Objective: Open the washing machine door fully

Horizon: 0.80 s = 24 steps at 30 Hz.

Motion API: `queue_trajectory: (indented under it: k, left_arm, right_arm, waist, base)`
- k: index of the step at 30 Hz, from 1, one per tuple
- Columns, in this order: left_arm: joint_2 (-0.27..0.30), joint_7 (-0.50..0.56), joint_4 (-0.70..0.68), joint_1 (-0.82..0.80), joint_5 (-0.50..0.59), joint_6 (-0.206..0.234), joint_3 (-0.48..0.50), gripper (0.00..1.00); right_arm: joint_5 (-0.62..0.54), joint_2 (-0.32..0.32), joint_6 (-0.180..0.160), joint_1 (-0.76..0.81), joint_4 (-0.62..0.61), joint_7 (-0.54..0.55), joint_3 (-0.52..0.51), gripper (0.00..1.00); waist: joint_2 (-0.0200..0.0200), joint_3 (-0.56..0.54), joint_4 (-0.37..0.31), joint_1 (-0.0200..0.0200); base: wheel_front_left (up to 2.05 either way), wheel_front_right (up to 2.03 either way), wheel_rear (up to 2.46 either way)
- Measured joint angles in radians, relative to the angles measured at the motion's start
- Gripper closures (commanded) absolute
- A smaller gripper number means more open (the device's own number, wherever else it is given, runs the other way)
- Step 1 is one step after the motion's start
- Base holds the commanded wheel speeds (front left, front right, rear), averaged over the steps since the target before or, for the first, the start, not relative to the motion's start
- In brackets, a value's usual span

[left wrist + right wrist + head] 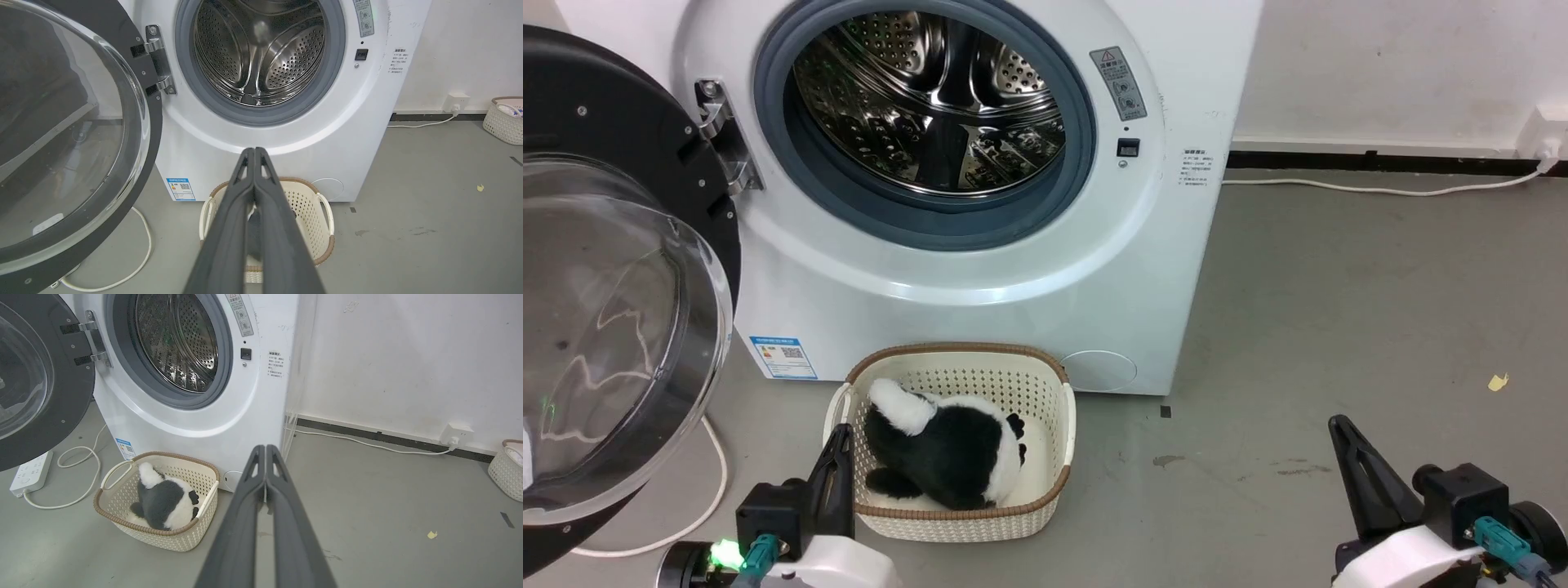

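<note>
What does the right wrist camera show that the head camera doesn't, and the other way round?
Right wrist view, not head view: a white power strip near the open door, and a second basket at the far right. Head view, not right wrist view: the left gripper. Both: the washing machine, that door, the basket holding a black and white plush toy, and the right gripper.

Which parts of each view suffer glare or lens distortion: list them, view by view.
Head view: white streaky reflections across the glass of the washing machine door, bright glints in the steel drum. Left wrist view: the wide lens bows the washing machine at its edges, and the left gripper looms large. Right wrist view: the machine leans, light is even, shadows soft.
</note>
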Motion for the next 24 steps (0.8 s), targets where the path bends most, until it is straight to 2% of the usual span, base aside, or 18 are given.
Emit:
queue_trajectory:
  k: [24]
  left_arm:
    - [-0.017, 0.045, -0.004, -0.02, 0.026, -0.022, 0.028, 1.0]
  right_arm:
    - [-0.007, 0.0, 0.0, -0.008, -0.003, 0.045, 0.017, 1.0]
  waist:
    - [0.0, 0.001, -0.017, 0.0]
  base:
    - [0.0, 0.0, 0.0]
